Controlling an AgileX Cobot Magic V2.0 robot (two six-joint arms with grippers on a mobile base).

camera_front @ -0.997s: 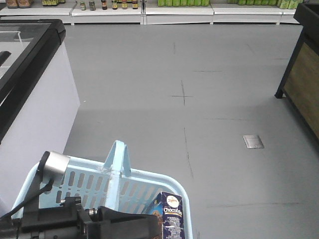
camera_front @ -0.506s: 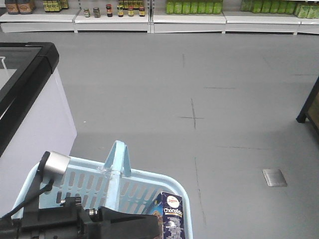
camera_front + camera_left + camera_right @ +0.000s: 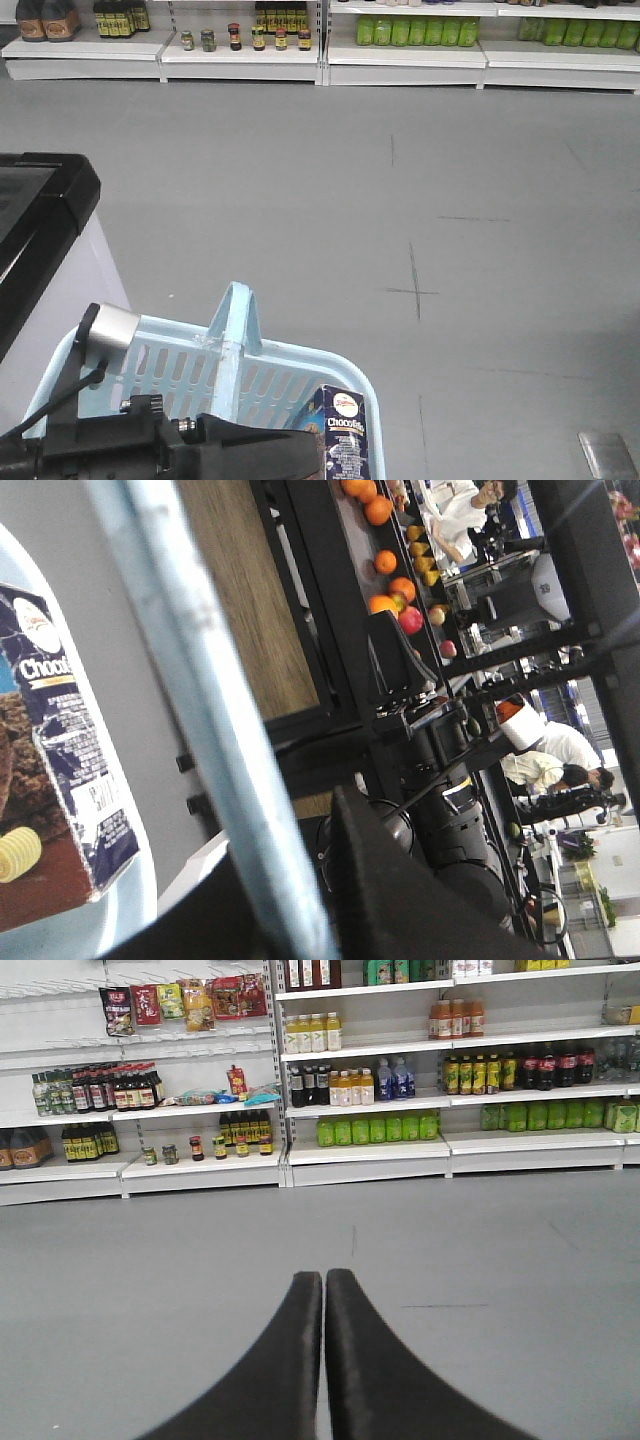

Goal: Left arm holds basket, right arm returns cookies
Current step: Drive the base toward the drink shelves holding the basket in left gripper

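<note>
We see one slotted light-blue plastic basket (image 3: 160, 365), its flat handle clamped in our left gripper (image 3: 225, 445). One navy cookies box (image 3: 345, 435) stands in its near right corner. Our right gripper (image 3: 323, 1278) has two black fingers pressed together.

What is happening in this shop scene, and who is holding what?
A two-armed robot faces stocked shelves across an open shop floor. Its left arm holds the light blue basket by the handle. The navy cookie box stands upright in the basket's right corner. The right gripper is shut and empty, pointing toward the shelves.
</note>
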